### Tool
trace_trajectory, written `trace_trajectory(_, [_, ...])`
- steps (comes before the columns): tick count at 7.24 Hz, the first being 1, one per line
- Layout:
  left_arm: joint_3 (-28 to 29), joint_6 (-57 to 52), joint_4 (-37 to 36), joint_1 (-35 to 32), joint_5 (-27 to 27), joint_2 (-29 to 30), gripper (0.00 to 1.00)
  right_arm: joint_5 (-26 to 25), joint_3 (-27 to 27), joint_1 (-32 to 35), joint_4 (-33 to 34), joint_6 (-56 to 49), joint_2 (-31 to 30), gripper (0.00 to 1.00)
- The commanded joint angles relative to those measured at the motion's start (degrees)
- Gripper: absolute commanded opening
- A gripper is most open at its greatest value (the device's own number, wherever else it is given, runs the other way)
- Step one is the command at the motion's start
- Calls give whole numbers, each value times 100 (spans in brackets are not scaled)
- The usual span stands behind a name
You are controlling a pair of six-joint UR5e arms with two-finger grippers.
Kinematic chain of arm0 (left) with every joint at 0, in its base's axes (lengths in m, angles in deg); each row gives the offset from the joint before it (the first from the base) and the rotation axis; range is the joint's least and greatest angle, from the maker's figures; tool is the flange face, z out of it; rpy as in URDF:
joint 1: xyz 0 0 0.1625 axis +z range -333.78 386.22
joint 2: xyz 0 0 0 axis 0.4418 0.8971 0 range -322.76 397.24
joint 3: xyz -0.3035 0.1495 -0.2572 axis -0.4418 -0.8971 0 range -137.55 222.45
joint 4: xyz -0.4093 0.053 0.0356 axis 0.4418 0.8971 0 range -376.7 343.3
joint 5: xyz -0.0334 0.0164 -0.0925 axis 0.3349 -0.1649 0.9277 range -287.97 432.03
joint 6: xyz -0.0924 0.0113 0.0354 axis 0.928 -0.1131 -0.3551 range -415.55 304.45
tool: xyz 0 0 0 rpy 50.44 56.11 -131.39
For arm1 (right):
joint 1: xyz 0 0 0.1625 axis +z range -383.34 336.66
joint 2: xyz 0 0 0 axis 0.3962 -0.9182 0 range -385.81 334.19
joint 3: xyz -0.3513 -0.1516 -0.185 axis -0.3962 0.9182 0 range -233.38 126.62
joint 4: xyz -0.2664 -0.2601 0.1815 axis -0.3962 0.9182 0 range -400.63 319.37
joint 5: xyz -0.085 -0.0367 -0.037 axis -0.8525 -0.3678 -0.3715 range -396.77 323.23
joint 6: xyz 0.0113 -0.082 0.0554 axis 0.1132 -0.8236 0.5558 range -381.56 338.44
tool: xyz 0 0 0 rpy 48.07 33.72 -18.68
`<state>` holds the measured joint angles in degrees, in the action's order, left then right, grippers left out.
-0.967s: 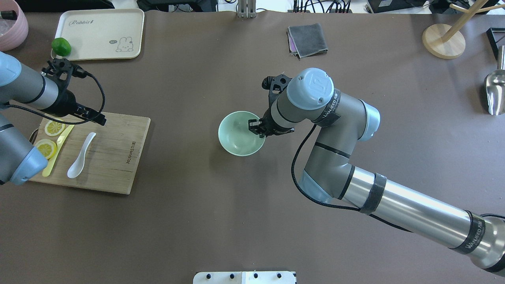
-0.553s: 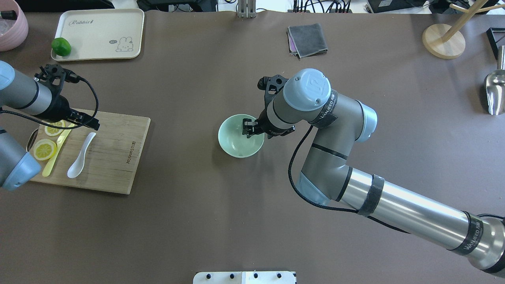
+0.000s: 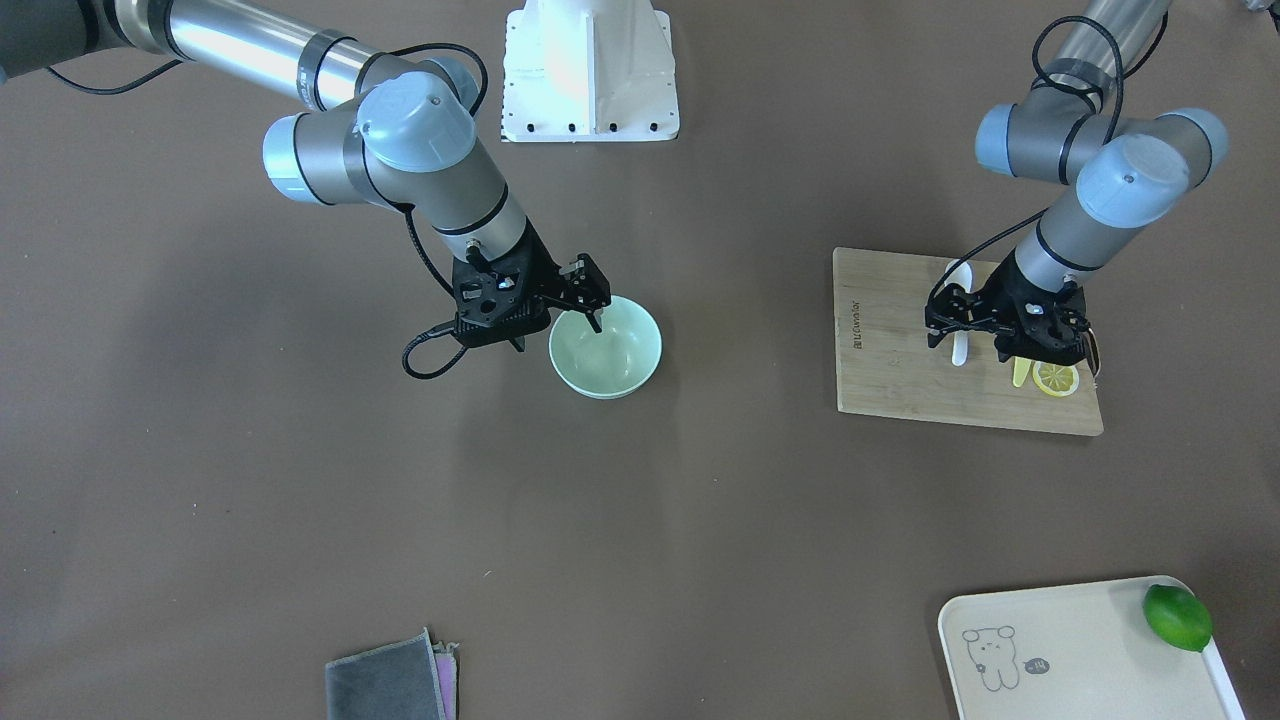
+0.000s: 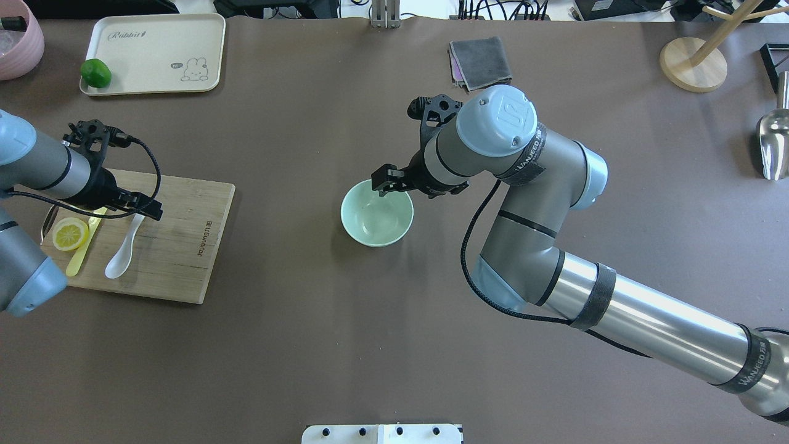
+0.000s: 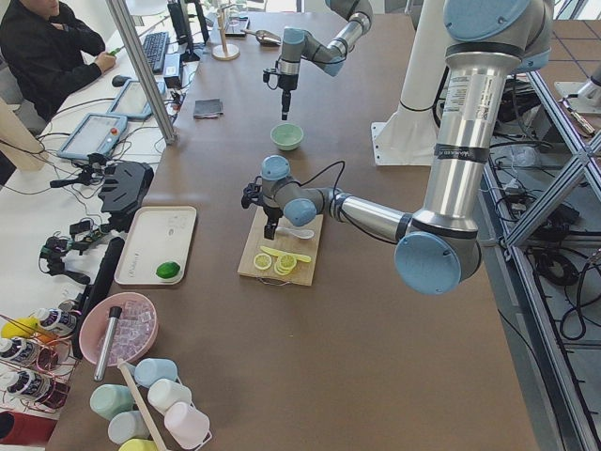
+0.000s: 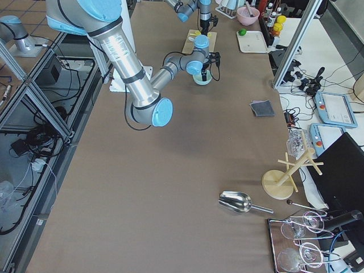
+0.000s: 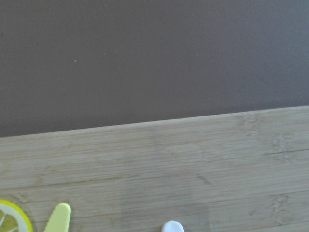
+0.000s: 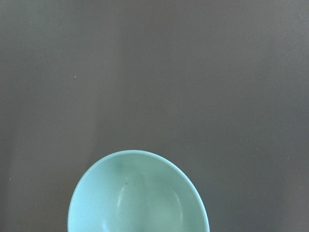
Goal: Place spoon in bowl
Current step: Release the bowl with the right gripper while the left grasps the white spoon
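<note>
The white spoon (image 4: 122, 251) lies on the wooden cutting board (image 4: 179, 246) at the left, scoop towards the robot. Its handle tip shows in the left wrist view (image 7: 172, 226). My left gripper (image 4: 147, 208) hangs open just above the handle end, its fingers either side of the handle in the front view (image 3: 955, 325). The mint-green bowl (image 4: 376, 217) stands empty mid-table and shows in the right wrist view (image 8: 140, 193). My right gripper (image 4: 387, 180) is open and empty, raised over the bowl's far rim (image 3: 590, 290).
A lemon slice (image 4: 69, 234) and a yellow knife (image 4: 79, 256) lie on the board left of the spoon. A cream tray (image 4: 154, 52) with a lime (image 4: 95, 73) is far left. A grey cloth (image 4: 481, 61), wooden stand (image 4: 693, 65) and metal scoop (image 4: 773, 142) sit farther off.
My left gripper has moved nearer and down over the spoon's handle end. My right gripper has lifted away from the bowl's right rim to above its far rim. The bowl stays put.
</note>
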<state>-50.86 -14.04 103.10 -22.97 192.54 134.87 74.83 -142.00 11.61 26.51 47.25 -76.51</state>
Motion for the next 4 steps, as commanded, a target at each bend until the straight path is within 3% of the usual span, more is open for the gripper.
trace_trajectory(1, [-317,-28,-10,32,-1,-357,96,-25,-41,73,-7,-52,-63,100])
trace_trajectory(2, [-380,-29,-10,58,-10,-403,84,-25,-41,73,-7,-53,-63,100])
trace_trajectory(4, [-363,-3,-18,189,-167,-386,82,-16,-50,91,-25,-70,-90,100])
